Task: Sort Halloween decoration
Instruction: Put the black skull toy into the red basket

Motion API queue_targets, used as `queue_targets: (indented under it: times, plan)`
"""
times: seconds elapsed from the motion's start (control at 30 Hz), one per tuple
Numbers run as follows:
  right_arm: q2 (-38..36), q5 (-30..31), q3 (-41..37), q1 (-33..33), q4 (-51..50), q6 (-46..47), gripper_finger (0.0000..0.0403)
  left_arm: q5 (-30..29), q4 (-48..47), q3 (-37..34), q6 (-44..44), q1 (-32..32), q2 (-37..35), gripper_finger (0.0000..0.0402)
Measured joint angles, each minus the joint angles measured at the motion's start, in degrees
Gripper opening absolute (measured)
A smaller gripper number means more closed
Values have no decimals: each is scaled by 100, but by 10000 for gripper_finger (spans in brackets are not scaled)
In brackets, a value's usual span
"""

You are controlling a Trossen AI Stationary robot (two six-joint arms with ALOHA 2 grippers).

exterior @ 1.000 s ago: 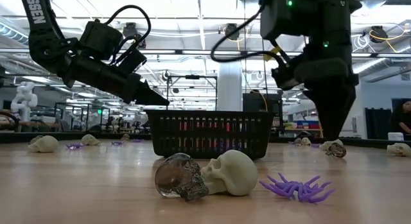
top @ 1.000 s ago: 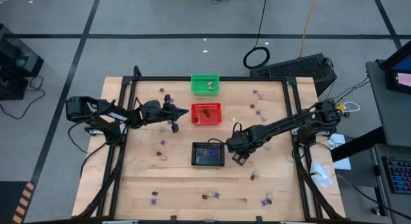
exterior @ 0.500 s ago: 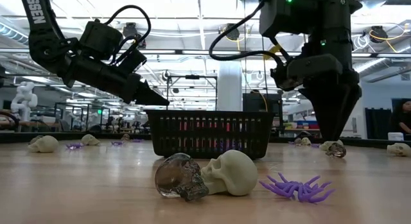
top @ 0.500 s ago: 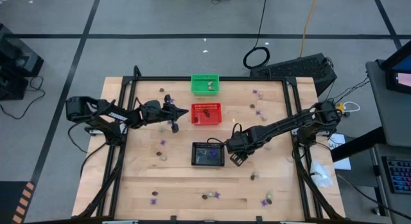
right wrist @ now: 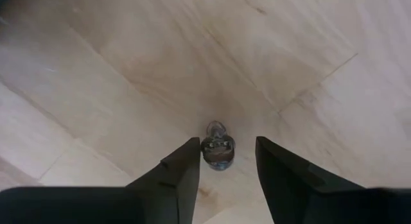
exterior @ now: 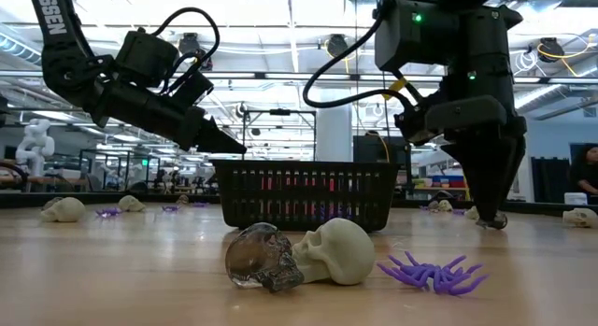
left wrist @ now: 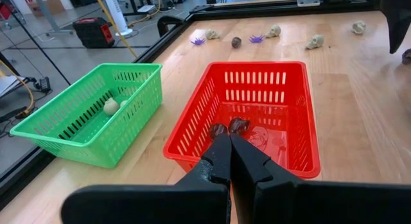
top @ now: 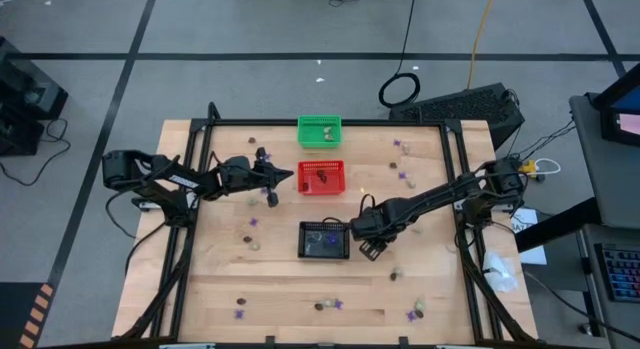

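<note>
The right pincer points straight down at the table, its two fingers spread and clasping nothing, with a small see-through grey skull trinket lying on the wood between the fingertips. In the high view this pincer sits just beside the black basket, off that basket's right end. The left pincer is clenched with nothing between its fingers, hanging above the near edge of the red basket, where dark brown trinkets lie just ahead of its tips. Beside the red basket, farther from the left pincer, the green basket holds a pale cream piece. More skulls and purple spiders lie scattered over the table, well apart from both pincers.
</note>
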Motion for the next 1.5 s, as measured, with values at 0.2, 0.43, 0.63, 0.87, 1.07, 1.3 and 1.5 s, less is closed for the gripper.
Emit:
queue_targets:
  times: [0.2, 0.43, 0.63, 0.87, 1.07, 1.3, 1.5]
  plan:
    - [0, 25, 0, 1, -201, -319, 119, 0, -2, 0, 0, 0, 0, 0]
    - [0, 307, 0, -16, -1020, -367, 116, 0, -2, 0, 0, 0, 0, 0]
    - [0, 307, 0, -58, -1510, -579, 115, 0, -17, 0, 0, 0, 0, 0]
    - [0, 314, -64, -97, -1749, -863, 115, 1, -149, 0, 0, 0, 0, 0]
    - [-103, 445, -115, -88, -2006, -1100, 113, 0, -153, 0, 4, 0, 0, 0]
    - [-961, 1262, -119, 102, -1795, -1242, 41, 23, -289, 1, 4, -80, -84, 0]
    - [-1726, 1817, -681, -25, 96, -2190, 7, 423, -1292, 192, 2, -544, -722, 0]
